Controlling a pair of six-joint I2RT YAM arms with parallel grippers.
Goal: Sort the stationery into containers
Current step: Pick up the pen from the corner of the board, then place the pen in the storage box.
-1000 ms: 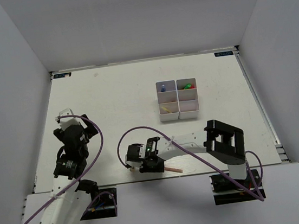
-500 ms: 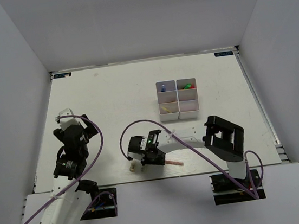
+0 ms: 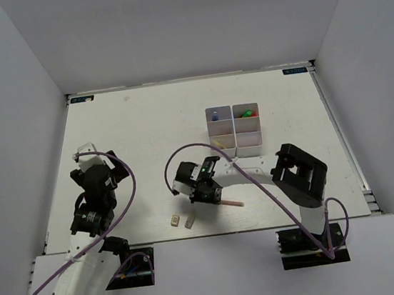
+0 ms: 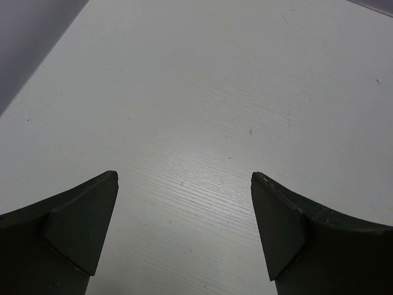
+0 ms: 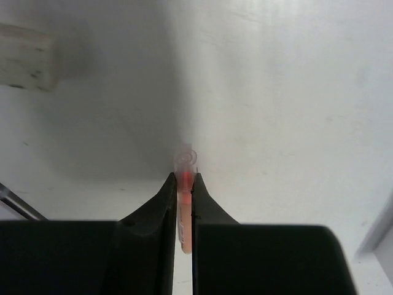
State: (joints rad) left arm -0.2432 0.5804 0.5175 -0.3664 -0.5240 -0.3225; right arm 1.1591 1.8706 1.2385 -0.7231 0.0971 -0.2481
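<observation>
Pink pen sits pinched between the jaws of the right gripper, which are closed on it with only a short clear end poking out past the tips. In the right wrist view the pen's long axis runs straight along the fingers, so we hold it near one end, not across its middle.

From above, the right gripper is at the centre of the frame and the pink pen trails out of it toward the lower right. We judge the pen to be off the table, though the frames do not settle that.

Outward from the jaws, two erasers lie just below and left of the gripper, apart from it. One eraser shows at the upper left of the wrist view.

Next out, the white box lies up and to the right of the jaws, near this arm. A thin yellow pen lies in its lower-left cell, which we take as the likely target. Because the pen's free end points away from the box, we expect the carry to need a turn of the wrist.

Farthest out, the left gripper stands wide open over bare table at the left of the frame, well apart from everything, so the right arm is the one placed for this move.
</observation>
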